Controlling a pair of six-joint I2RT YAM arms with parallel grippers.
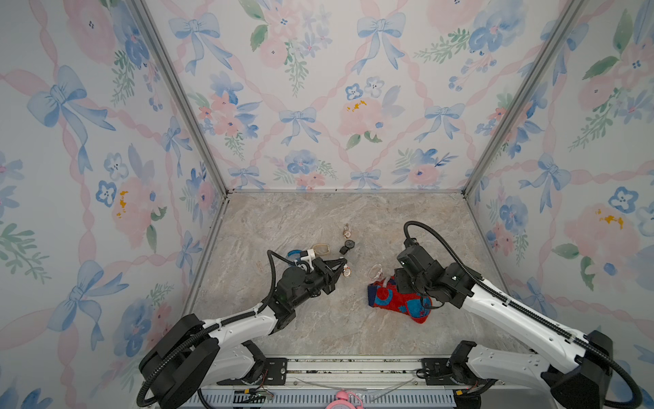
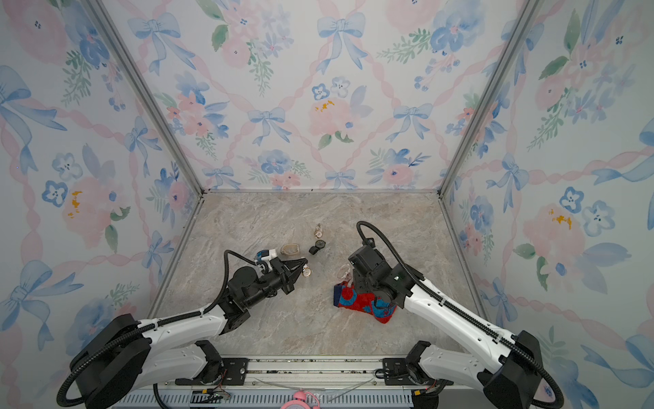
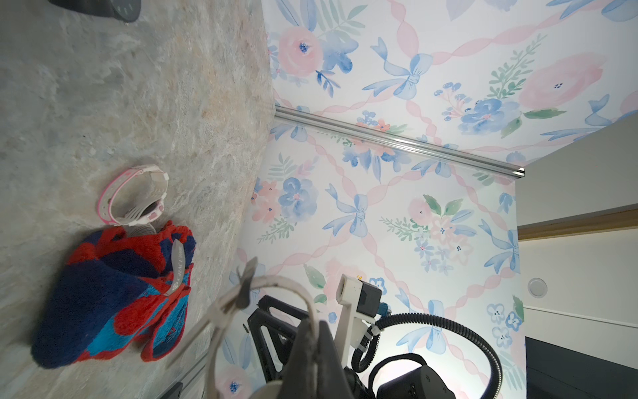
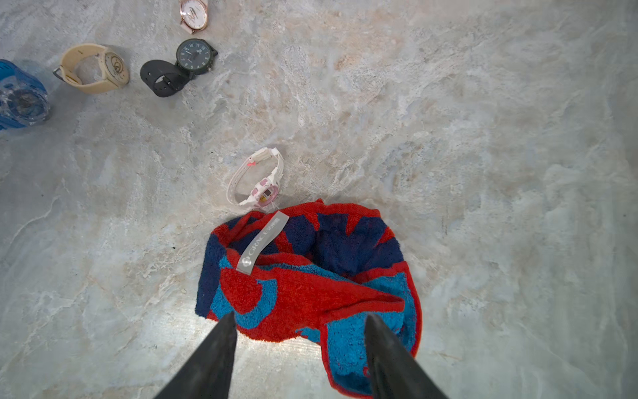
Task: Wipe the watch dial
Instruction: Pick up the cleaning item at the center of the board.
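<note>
My left gripper (image 1: 344,264) is shut on the pale strap (image 3: 276,281) of a small rose-gold watch. Its dial (image 1: 347,271) hangs at the fingertips well above the table, seen in both top views (image 2: 307,272). In the left wrist view the strap loops out from between the closed jaws. A red and blue towel (image 1: 396,301) lies crumpled on the table to the right. My right gripper (image 4: 300,321) stands open just over the towel's (image 4: 310,276) near edge, with nothing between its fingers. In both top views the wrist hides those fingers.
A pink and white digital watch (image 4: 262,183) lies against the towel's far edge. Further back are a black watch (image 4: 186,65), a beige watch (image 4: 96,69), a rose-gold watch (image 4: 193,15) and a blue watch (image 4: 20,96). Floral walls (image 1: 318,106) enclose three sides.
</note>
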